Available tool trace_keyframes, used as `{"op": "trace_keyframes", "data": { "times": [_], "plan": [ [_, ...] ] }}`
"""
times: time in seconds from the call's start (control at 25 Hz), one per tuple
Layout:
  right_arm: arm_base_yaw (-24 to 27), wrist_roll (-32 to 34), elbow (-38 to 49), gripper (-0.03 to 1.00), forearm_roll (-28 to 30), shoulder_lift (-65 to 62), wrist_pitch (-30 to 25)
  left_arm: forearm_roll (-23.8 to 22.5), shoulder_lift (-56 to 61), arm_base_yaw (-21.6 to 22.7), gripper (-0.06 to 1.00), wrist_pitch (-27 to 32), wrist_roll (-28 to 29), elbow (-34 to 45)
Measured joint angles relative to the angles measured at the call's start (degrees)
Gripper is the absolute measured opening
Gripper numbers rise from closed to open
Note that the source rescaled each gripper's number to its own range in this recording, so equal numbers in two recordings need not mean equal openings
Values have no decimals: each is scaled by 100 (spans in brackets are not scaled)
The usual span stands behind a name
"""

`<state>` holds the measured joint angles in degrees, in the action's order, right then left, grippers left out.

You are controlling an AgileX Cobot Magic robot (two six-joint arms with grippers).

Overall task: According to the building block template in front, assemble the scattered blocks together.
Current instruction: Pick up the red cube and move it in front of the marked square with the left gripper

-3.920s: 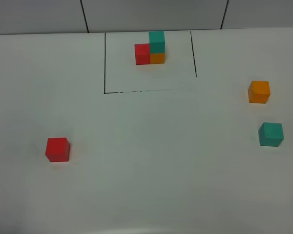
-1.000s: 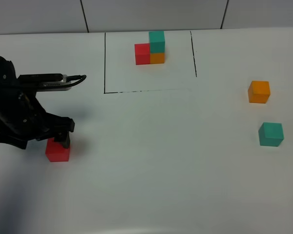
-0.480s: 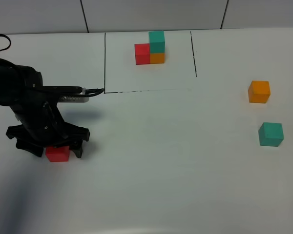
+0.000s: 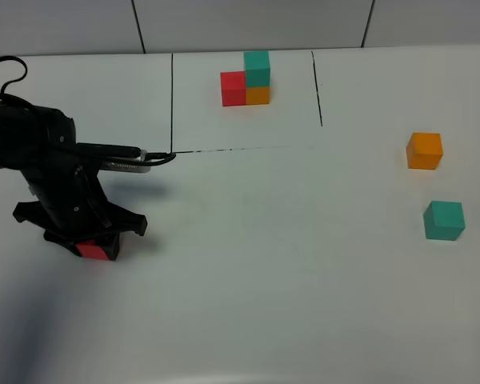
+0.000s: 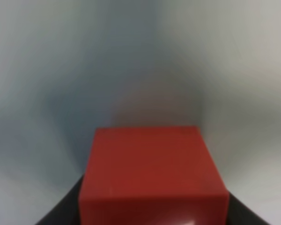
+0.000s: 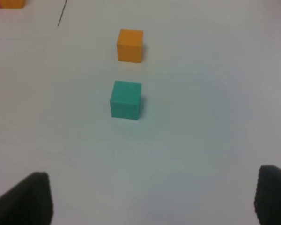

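Between the left jaws, apparently snug: red cube (image 5: 152,173)

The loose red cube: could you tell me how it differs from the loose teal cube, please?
The red cube is clamped in the left end effector; the teal cube sits free. The red cube is at the table's left, the teal cube at its right. Both are plain, like-sized cubes.

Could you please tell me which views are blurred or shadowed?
Left wrist view: red block close and soft-edged, table behind smeared and shadowed; right wrist view: mildly soft, jaw tips dark blurs; exterior high view: sharp, soft shadow of the left arm on the table.
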<state>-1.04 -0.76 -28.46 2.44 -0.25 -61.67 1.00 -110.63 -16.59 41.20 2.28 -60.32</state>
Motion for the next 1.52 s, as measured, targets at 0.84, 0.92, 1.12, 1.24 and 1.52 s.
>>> {"op": "trace_keyframes", "data": {
  "times": [0.84,0.92,1.12,1.24,1.52],
  "plan": [
    [0,0,0,75,0,0,0,-322,-846,-1790,0,1799,-3983,-3514],
    [0,0,0,75,0,0,0,-322,-1152,-1912,0,1953,-4205,-3966],
    [0,0,0,75,0,0,0,-298,-1905,-2128,0,2397,-4469,-5040],
    [0,0,0,75,0,0,0,-298,-2323,-2187,0,2684,-4573,-5593],
    [0,0,0,75,0,0,0,-279,-2925,-2265,0,2700,-4673,-6113]
  ]
}}
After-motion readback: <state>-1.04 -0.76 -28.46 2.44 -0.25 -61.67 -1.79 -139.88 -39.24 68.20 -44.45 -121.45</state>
